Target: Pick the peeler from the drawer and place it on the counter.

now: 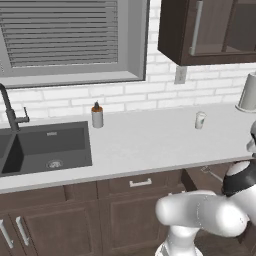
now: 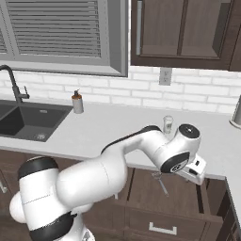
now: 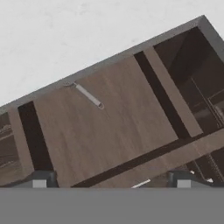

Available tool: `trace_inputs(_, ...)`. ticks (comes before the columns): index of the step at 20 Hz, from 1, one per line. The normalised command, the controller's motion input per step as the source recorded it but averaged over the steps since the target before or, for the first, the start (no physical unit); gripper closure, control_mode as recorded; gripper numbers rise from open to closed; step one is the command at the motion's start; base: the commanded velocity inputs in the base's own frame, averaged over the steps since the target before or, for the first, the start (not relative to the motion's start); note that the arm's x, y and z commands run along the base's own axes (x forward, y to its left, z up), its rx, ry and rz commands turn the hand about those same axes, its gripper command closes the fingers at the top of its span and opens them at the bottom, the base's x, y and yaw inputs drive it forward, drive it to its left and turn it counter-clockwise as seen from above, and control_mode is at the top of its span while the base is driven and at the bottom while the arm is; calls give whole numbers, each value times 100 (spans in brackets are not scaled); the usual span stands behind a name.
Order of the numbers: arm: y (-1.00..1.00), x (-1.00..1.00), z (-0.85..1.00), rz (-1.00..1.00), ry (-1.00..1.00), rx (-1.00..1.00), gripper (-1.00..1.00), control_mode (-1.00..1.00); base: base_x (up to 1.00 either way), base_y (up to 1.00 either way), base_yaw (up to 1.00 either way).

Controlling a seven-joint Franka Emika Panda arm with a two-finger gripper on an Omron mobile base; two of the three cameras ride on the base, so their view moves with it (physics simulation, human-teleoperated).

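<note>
The slim silvery peeler point(image 3: 88, 95) lies on the brown floor of the open drawer point(image 3: 109, 131), close to the drawer's back edge under the counter point(image 3: 65, 35). From the right base view the peeler point(image 2: 160, 182) shows in the drawer point(image 2: 188, 200) just left of and below the hand. My gripper point(image 3: 111, 180) hovers above the drawer's front part, open, its two fingertips point(image 3: 39, 180) wide apart with nothing between them. The peeler is well ahead of the tips, apart from them. In the left base view the drawer point(image 1: 212, 175) peeks out beside the arm.
On the counter point(image 1: 150, 140) stand a small white cup with a green band point(image 1: 200, 120), a soap bottle point(image 1: 97, 116) and a paper towel roll point(image 1: 247, 92). The dark sink point(image 1: 47, 147) with its faucet is at the left. Upper cabinets point(image 2: 183, 33) hang above.
</note>
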Motion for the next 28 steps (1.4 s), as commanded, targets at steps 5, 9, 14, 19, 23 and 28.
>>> trace_inputs(5,0,1,-86,19,17,-11,-100,-100,0,0,0)
trace_inputs(9,5,15,-64,21,17,-12,-100,-100,0,0,0)
trace_inputs(14,-6,12,-37,19,7,0,-100,-100,0,0,0)
trace_inputs(19,-5,0,-47,12,1,0,-100,-100,0,0,0)
trace_inputs(23,0,0,-54,5,0,0,-100,-100,0,0,0)
trace_inputs(28,0,-2,-35,3,0,0,-100,-100,0,0,0)
